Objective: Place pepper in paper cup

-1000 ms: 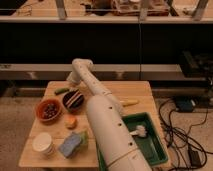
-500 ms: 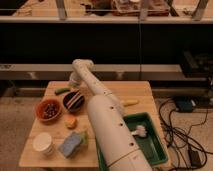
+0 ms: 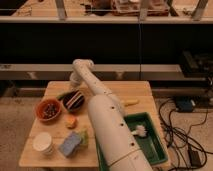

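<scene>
The pepper [image 3: 63,94] is a slim green pod lying on the wooden table [image 3: 125,90] at the left edge of the dark striped bowl [image 3: 74,100]. The paper cup [image 3: 42,143] stands upright at the table's front left corner. My white arm reaches from the bottom of the view across the table to the far left. The gripper [image 3: 75,80] is at its far end, just behind the striped bowl and close above the pepper. It is mostly hidden by the wrist.
An orange-red bowl [image 3: 48,110] with dark contents sits left of the striped bowl. A small orange item [image 3: 71,121] and a blue sponge [image 3: 70,144] lie near the cup. A green tray [image 3: 152,145] with a white brush [image 3: 140,131] is at the right. A yellowish item [image 3: 131,102] lies mid-table.
</scene>
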`<state>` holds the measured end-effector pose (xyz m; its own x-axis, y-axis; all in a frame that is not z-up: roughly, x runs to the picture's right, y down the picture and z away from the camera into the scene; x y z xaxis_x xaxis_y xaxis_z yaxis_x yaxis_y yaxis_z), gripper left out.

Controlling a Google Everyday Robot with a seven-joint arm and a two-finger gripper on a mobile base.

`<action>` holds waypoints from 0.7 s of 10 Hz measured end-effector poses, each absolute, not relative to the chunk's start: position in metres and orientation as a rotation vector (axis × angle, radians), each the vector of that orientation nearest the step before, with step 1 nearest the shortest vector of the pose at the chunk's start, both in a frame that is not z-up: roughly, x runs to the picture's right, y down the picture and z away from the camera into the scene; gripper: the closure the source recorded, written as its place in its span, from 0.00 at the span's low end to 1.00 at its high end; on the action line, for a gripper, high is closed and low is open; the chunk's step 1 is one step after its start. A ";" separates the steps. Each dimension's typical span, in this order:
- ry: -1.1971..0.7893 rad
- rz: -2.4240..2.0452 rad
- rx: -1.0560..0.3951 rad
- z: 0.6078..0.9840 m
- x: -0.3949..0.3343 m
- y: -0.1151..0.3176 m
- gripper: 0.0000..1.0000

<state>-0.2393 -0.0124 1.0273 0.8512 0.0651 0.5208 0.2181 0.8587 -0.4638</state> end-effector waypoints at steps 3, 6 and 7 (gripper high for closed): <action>-0.559 -0.097 -0.544 1.022 -0.241 -0.014 0.96; -0.590 -0.161 -0.498 0.984 -0.260 -0.044 0.96; -0.599 -0.182 -0.483 0.966 -0.264 -0.058 0.96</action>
<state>-0.2641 -0.0580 0.9656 0.8142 -0.0264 0.5799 0.3007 0.8736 -0.3825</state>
